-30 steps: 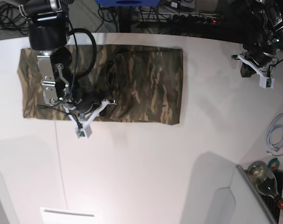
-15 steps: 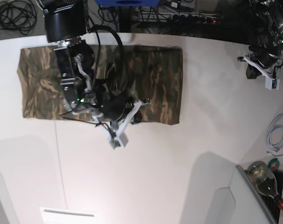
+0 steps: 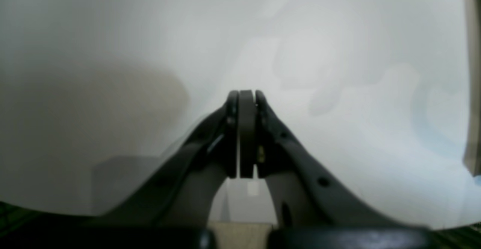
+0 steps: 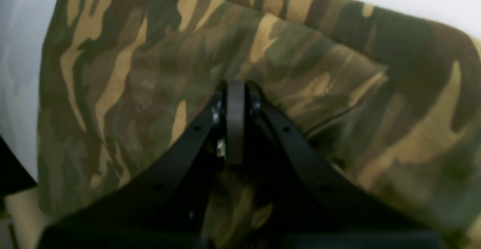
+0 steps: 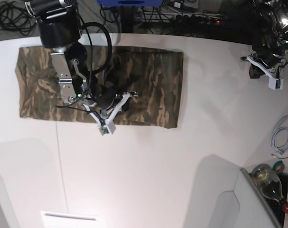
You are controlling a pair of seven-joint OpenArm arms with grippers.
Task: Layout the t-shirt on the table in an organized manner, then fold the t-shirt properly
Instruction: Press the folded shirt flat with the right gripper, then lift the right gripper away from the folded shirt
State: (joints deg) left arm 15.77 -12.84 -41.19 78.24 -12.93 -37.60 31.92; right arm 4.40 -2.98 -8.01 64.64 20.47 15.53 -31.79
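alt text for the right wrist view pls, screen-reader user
Close-up from the wrist camera: the right gripper, black and shut with nothing visibly pinched, points at the camouflage t-shirt, which fills most of the picture in olive, brown and tan. A stitched hem edge runs across the cloth right of the fingertips, and strips of the white table show at the left and top right.

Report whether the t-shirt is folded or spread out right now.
Folded. The t-shirt lies on the table as a long rectangle with no sleeves sticking out, and the right wrist view shows an overlapping layer.
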